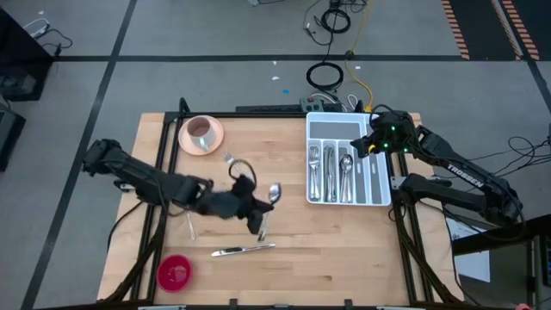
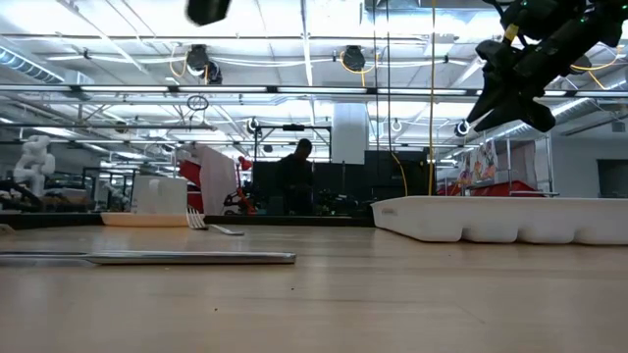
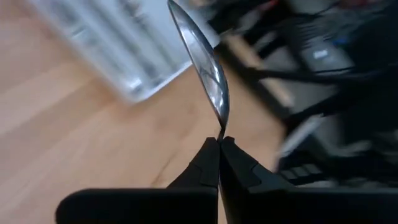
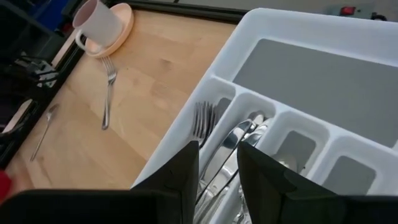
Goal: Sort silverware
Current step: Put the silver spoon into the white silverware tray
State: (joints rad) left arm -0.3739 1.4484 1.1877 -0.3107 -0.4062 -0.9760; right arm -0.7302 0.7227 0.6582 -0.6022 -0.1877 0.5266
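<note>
Step in hand: left gripper [image 3: 219, 142] clenched on the neck of a spoon [image 3: 202, 62], its bowl standing out ahead of the fingertips; in the high view it hangs mid-table, left of the tray.
Judged next move: carry the spoon to the tray's spoon slot.
How to do it well: keep the pinch firm, since so small a hold lets the spoon swivel; line the handle up with the long compartments before lowering; let go low, so it lands flat and does not bounce into a neighbouring slot.
Right gripper [image 4: 217, 163]: part open and grasping nothing, hovering over the tray's far right side; judged waiting, and best kept out of the left arm's path.
Tray [image 1: 379, 199]: white, compartmented, on the table [image 1: 344, 250] at right; long slots hold forks [image 4: 203, 119] and other cutlery, the wide cross compartment looks bare, the rightmost slot cannot be told.
Loose silverware: a knife [image 1: 243, 250] near the front edge; a fork [image 4: 108, 87] beside the saucer; another piece at far left, kind unclear.
Cup [image 1: 201, 132]: white outside, on its saucer at the far left; contents not visible.
Red dish [image 1: 175, 272]: front-left corner; seems empty.
</note>
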